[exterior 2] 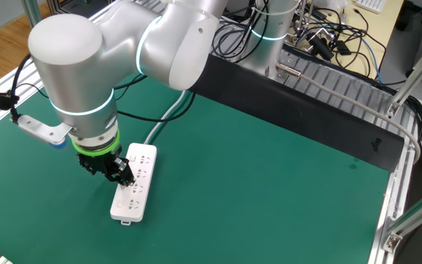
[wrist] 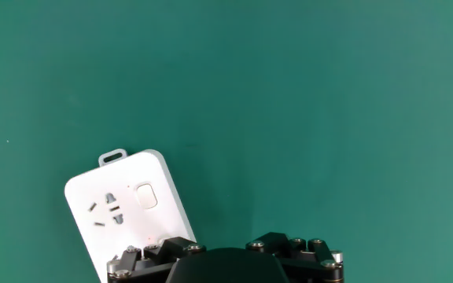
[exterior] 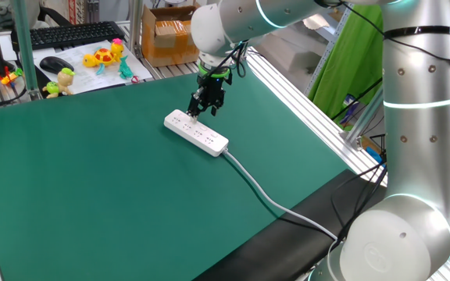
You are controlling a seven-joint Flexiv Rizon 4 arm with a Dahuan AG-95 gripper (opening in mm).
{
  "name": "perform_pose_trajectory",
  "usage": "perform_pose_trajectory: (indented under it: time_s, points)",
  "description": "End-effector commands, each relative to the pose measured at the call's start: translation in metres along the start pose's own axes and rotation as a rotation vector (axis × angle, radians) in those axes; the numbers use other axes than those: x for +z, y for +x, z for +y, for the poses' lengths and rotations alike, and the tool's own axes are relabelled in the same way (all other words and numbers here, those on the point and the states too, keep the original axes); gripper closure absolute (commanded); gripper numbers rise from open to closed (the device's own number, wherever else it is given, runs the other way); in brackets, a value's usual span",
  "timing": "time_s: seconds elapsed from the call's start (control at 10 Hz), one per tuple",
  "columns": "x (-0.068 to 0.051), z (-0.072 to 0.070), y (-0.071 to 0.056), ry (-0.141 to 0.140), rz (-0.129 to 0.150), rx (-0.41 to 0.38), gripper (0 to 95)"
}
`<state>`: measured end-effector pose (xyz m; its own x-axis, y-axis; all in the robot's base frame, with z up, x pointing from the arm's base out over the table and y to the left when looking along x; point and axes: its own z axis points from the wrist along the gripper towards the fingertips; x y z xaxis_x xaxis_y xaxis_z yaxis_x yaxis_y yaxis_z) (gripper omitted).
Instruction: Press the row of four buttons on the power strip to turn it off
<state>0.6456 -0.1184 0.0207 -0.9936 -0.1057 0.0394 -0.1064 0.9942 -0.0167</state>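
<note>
The white power strip (exterior: pixel 196 133) lies flat on the green mat, its pale grey cable (exterior: pixel 266 193) trailing toward the near right. My gripper (exterior: pixel 206 107) hangs low over the strip's far half, pointing down at it. From the other side, the gripper (exterior 2: pixel 117 171) sits at the power strip's (exterior 2: pixel 135 185) left edge, near its middle. In the hand view the strip's rounded end (wrist: pixel 124 208) shows one white button (wrist: pixel 145 196) beside a socket. The gripper (wrist: pixel 225 248) is open, and its left finger (wrist: pixel 160 248) lies over the strip. The other buttons are hidden or too faint to tell.
A black keyboard (exterior: pixel 76 35), a mouse (exterior: pixel 55 64) and small plastic toys (exterior: pixel 108 56) lie beyond the mat's far left edge. A cardboard box (exterior: pixel 170 35) stands at the back. Aluminium rails (exterior: pixel 303 101) run along the right side, and my arm's base (exterior: pixel 412 195) fills the near right.
</note>
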Motion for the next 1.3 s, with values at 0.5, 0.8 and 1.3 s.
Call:
perform_pose_trajectory:
  time_s: [0.5,0.8,1.3]
  points:
    - [-0.002,0.006,-0.012,0.005,-0.008,0.008,19.0]
    - [-0.005,0.005,-0.021,0.003,-0.007,0.000,19.0]
    - [-0.005,0.012,-0.035,0.004,-0.003,0.010,19.0]
